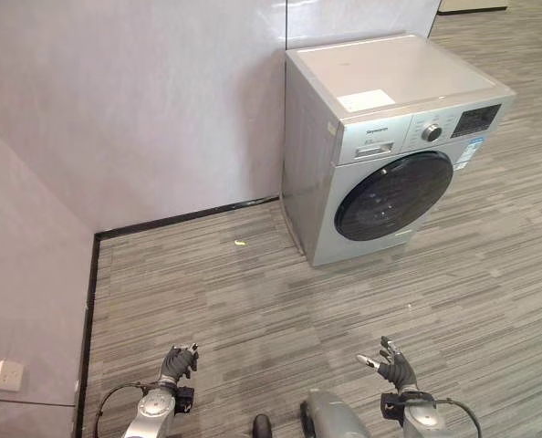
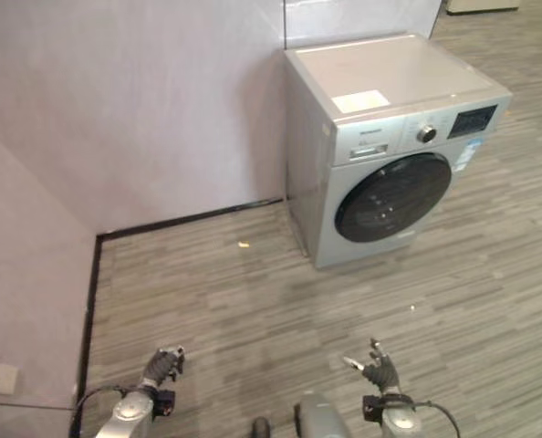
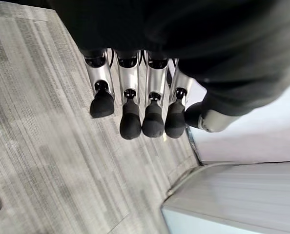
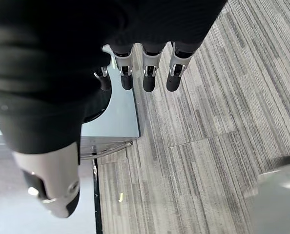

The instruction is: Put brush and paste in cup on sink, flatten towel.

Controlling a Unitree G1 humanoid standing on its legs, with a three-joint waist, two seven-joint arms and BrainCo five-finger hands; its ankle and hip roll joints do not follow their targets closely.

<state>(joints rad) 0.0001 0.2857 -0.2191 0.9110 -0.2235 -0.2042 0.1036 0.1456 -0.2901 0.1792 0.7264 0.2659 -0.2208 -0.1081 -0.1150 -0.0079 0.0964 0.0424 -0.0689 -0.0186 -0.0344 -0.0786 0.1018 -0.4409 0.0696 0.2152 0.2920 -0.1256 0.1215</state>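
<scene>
Low over the grey striped floor, my left hand (image 1: pixel 176 363) hangs at the lower left with its fingers (image 3: pixel 130 117) curled in, holding nothing. My right hand (image 1: pixel 396 368) hangs at the lower right, fingers (image 4: pixel 150 78) spread and thumb out, also with nothing in it. Both hands are well short of the washing machine and touch nothing.
A silver front-loading washing machine (image 1: pixel 390 137) with a dark round door stands against the white wall (image 1: pixel 143 100) at the upper right. Black skirting (image 1: pixel 180 219) lines the corner. A small yellow scrap (image 1: pixel 240 243) lies on the floor, and a wall socket (image 1: pixel 8 375) sits low at left.
</scene>
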